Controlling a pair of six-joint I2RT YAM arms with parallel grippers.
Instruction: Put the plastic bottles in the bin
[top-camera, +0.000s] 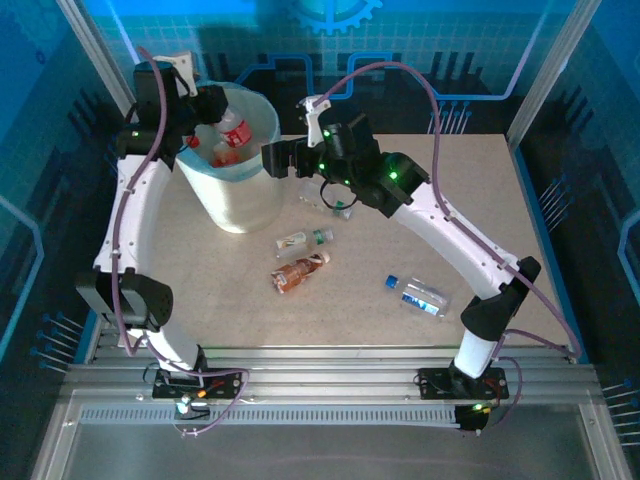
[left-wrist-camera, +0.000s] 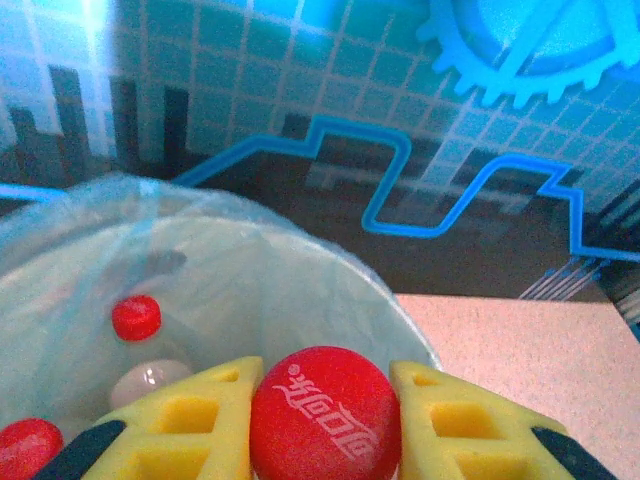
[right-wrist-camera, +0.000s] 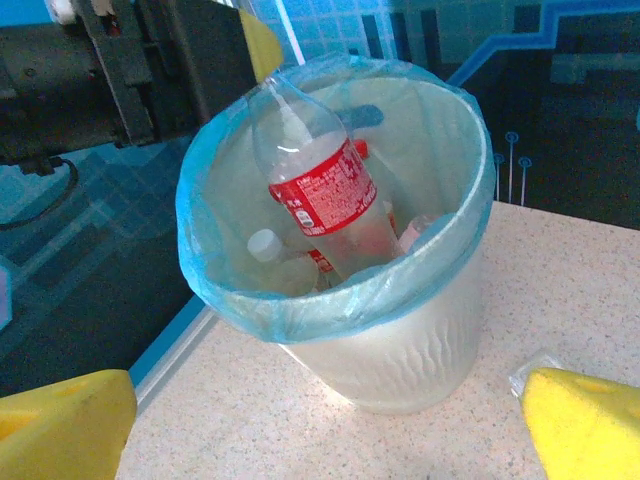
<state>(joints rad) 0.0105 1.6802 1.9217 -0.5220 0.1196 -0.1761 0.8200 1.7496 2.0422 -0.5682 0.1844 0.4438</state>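
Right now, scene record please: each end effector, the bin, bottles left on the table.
left end effector: shut on red-label bottle, its lower part inside the bin
right end effector: open, empty, beside the bin
bin: upright, blue liner, several bottles inside
on table: green-capped bottle; brown bottle; blue-capped bottle; partly hidden bottle under right arm

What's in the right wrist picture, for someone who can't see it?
The left hand holds a clear red-labelled bottle by its top, partly inside a white bin lined with a blue bag, above more bottles. The right hand is open, its yellow fingers at the bottom corners.
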